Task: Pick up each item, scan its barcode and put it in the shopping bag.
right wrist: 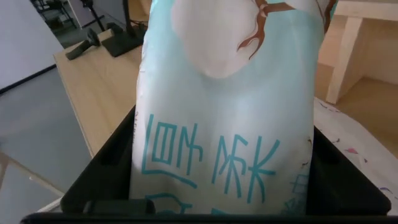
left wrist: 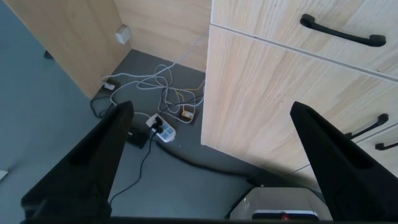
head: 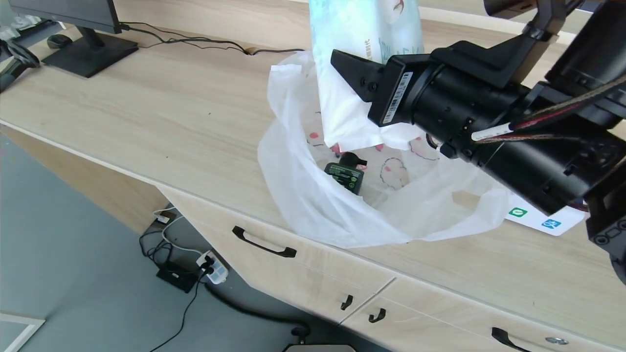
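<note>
A pale blue and white soft pack (head: 359, 58) hangs upright over the open white shopping bag (head: 313, 195), its lower end inside the bag's mouth. My right gripper (head: 354, 73) is shut on the pack, whose blue print (right wrist: 227, 124) sits between the two black fingers (right wrist: 99, 171). A dark green bottle (head: 346, 175) lies at the bottom of the bag. My left gripper (left wrist: 211, 162) is open with nothing between its fingers, well above the floor in front of the cabinet drawers (left wrist: 292, 93).
The bag stands near the front edge of the wooden counter (head: 161, 117). A monitor stand (head: 90, 49) with cables is at the back left. A white card (head: 547, 217) lies right of the bag. A power strip (left wrist: 163, 129) and cables lie on the floor.
</note>
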`<state>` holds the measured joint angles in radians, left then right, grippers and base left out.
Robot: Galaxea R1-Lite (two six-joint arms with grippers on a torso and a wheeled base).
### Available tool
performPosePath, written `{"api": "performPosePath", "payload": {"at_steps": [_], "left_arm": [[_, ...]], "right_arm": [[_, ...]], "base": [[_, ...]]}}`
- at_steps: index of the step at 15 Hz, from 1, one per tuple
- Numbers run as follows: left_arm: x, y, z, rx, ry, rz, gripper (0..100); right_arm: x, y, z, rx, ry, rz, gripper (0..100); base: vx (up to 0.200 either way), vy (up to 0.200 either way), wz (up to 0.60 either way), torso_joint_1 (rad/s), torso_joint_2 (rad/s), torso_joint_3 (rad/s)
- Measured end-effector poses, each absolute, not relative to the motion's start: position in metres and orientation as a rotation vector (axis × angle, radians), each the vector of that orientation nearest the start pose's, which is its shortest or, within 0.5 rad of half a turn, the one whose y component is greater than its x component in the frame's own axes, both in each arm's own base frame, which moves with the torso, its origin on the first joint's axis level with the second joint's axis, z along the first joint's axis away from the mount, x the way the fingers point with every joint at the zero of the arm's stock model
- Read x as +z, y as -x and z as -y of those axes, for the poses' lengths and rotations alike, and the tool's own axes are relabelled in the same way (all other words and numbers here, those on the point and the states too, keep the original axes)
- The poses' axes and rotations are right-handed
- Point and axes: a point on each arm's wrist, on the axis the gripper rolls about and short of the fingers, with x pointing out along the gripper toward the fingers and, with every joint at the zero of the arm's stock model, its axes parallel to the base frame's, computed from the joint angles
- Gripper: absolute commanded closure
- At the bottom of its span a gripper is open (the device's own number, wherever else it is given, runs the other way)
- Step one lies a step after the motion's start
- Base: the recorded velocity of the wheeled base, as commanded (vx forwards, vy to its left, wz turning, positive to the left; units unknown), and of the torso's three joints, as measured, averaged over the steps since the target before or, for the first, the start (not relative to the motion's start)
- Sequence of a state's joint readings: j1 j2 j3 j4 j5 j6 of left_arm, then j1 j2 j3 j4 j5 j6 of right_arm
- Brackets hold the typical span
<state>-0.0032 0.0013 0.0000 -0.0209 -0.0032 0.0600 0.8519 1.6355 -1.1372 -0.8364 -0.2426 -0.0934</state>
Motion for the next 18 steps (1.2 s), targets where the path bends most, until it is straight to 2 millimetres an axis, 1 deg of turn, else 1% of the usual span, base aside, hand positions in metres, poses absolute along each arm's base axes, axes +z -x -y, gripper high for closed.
{"api": "performPosePath", "payload": {"at_steps": [1,4,7,10,12,14,16,17,18], "left_arm": [[0.078,0.023,0.0,-0.005,-0.06,0.02,0],[0.078,0.023,0.0,-0.004,-0.06,0.022,0],[0.078,0.023,0.0,-0.004,-0.061,0.023,0],[0.078,0.023,0.0,-0.004,-0.061,0.024,0],[0.078,0.023,0.0,-0.003,-0.063,0.025,0],[0.078,0.023,0.0,-0.004,-0.063,0.025,0],[0.078,0.023,0.0,-0.004,-0.063,0.025,0],[0.078,0.023,0.0,-0.004,-0.063,0.025,0],[0.078,0.023,0.0,-0.004,-0.064,0.025,0]], "right_arm": [[0.31,-0.201,-0.225,0.603,-0.091,0.309,100],[0.283,-0.191,-0.219,0.637,-0.107,0.249,100],[0.269,-0.191,-0.216,0.634,-0.092,0.213,100],[0.26,-0.198,-0.223,0.631,-0.074,0.189,100],[0.255,-0.207,-0.221,0.603,-0.054,0.186,100],[0.256,-0.216,-0.218,0.573,-0.035,0.199,100],[0.255,-0.22,-0.218,0.567,-0.029,0.198,100],[0.25,-0.22,-0.216,0.569,-0.016,0.188,100],[0.241,-0.221,-0.213,0.567,0.023,0.164,100]], "base": [[0.0,0.0,0.0,0.0,0.0,0.0],[0.0,0.0,0.0,0.0,0.0,0.0],[0.0,0.0,0.0,0.0,0.0,0.0],[0.0,0.0,0.0,0.0,0.0,0.0],[0.0,0.0,0.0,0.0,0.0,0.0],[0.0,0.0,0.0,0.0,0.0,0.0],[0.0,0.0,0.0,0.0,0.0,0.0],[0.0,0.0,0.0,0.0,0.0,0.0],[0.0,0.0,0.0,0.0,0.0,0.0]]}}
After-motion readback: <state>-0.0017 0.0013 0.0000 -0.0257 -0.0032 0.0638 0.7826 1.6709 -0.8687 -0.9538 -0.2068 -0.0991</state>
